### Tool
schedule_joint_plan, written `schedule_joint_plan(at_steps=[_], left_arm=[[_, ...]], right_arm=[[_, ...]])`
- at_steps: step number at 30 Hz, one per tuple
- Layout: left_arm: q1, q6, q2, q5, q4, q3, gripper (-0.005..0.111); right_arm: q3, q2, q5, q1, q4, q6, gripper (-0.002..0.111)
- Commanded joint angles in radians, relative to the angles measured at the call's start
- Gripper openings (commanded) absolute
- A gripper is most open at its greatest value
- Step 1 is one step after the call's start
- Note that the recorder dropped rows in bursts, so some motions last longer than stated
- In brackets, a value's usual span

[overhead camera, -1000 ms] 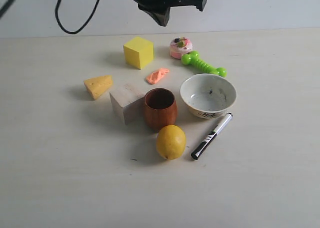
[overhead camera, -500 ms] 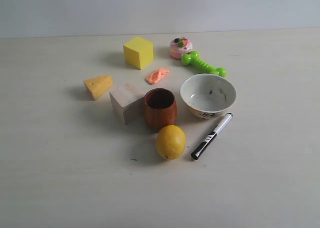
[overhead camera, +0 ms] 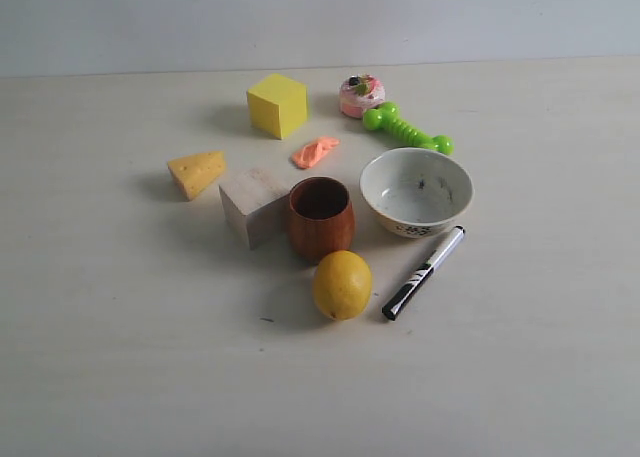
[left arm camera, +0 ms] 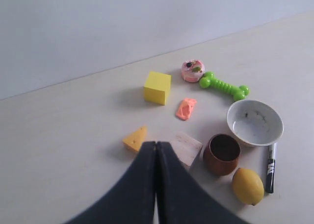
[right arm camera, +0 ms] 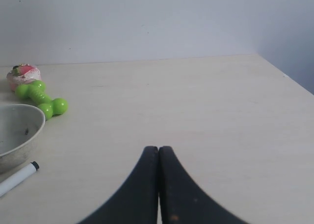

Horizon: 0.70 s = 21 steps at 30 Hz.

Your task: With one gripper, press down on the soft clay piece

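Only in the wrist views: left gripper [left arm camera: 156,144] and right gripper [right arm camera: 158,148], each with black jaws pressed together on nothing; neither appears in the exterior view. Missing from the right wrist view: soft clay piece [overhead camera: 315,152], caught by the exterior and left wrist [left arm camera: 186,109] views. Lies flat on the table [overhead camera: 120,357] between yellow cube [overhead camera: 277,104] and brown cup [overhead camera: 321,217], touching neither. Runs lower-left to upper-right in the exterior view. Salmon-orange, small, lumpy, creased.
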Motion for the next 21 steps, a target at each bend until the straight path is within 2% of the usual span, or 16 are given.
schedule_joint_plan(at_steps=[1, 11, 19, 21], left_arm=[[-0.002, -0.006, -0.116, 0.095, 0.011, 0.009, 0.000], [-0.002, -0.007, -0.275, 0.110, 0.009, 0.009, 0.000], [-0.002, -0.002, -0.291, 0.110, 0.116, 0.011, 0.000], [0.019, -0.002, -0.290, 0.110, 0.132, 0.033, 0.000]], right_arm=[[0.004, -0.006, -0.012, -0.005, -0.006, -0.001, 0.000], [0.004, -0.006, -0.012, -0.005, -0.006, -0.001, 0.000], [0.004, -0.006, -0.012, -0.005, -0.006, -0.001, 0.000], [0.004, -0.006, -0.012, -0.005, -0.006, -0.001, 0.000]])
